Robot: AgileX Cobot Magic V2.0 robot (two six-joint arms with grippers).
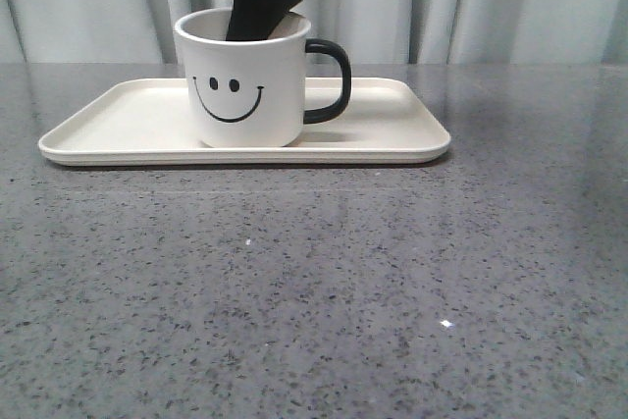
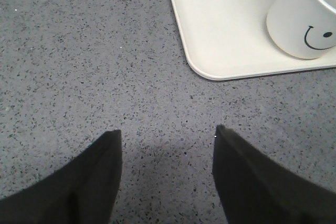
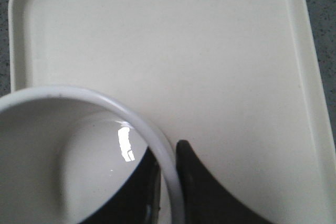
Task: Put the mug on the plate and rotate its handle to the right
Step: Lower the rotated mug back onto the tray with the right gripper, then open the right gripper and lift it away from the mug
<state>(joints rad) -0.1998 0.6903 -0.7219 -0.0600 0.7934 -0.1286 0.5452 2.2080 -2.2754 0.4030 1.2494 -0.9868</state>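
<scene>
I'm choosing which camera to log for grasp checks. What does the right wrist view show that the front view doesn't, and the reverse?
Only the right wrist view shows the right gripper with one of its jaws inside and one outside the rim, pinching the wall of the mug, plus the mug's glossy interior.

Only the front view shows the smiley face, the handle pointing right, and the grey table ahead.

Both show the mug standing on the plate.
</scene>
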